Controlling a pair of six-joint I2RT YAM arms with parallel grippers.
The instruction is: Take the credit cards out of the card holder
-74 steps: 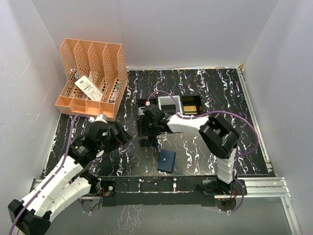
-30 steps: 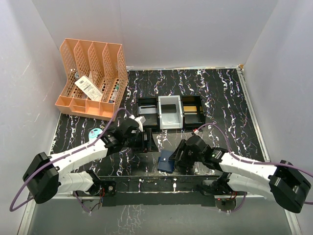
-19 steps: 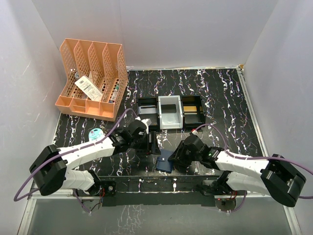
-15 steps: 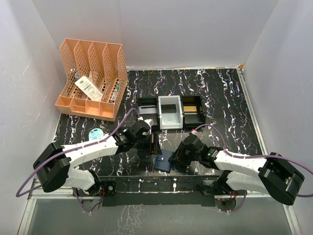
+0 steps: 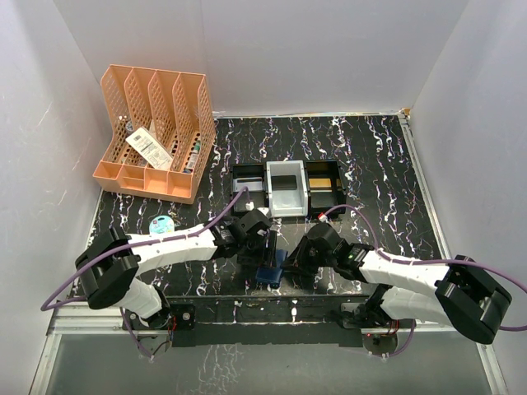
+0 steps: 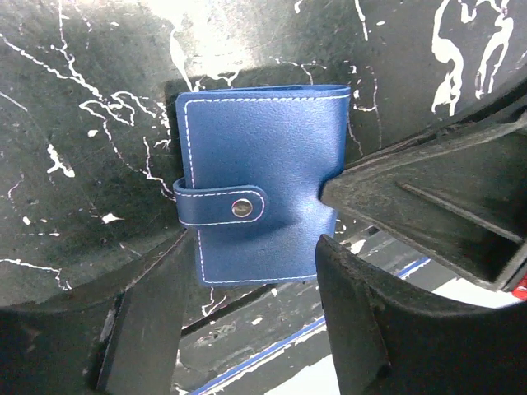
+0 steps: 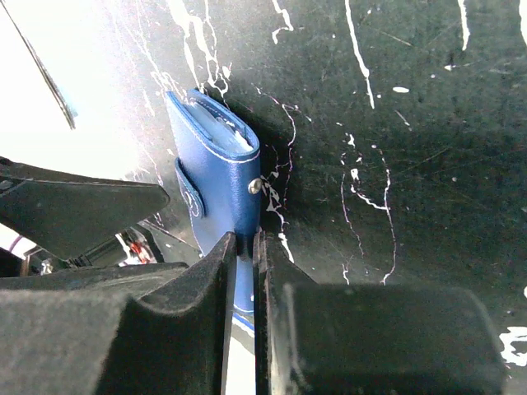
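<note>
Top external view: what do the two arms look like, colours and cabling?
The left arm and right arm have white link shells and black joint housings. A purple cable loops along each. Their jaws are matte black and tapered.

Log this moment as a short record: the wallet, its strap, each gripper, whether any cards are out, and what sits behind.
item: navy-blue stitched bifold card holder, lying between both grippers
snap strap: fastened, so the card holder is closed
left gripper: open, fingers either side of the card holder
right gripper: shut on the card holder's edge
credit cards: none visible outside the card holder
behind: row of three rectangular trays; peach slotted file rack
</note>
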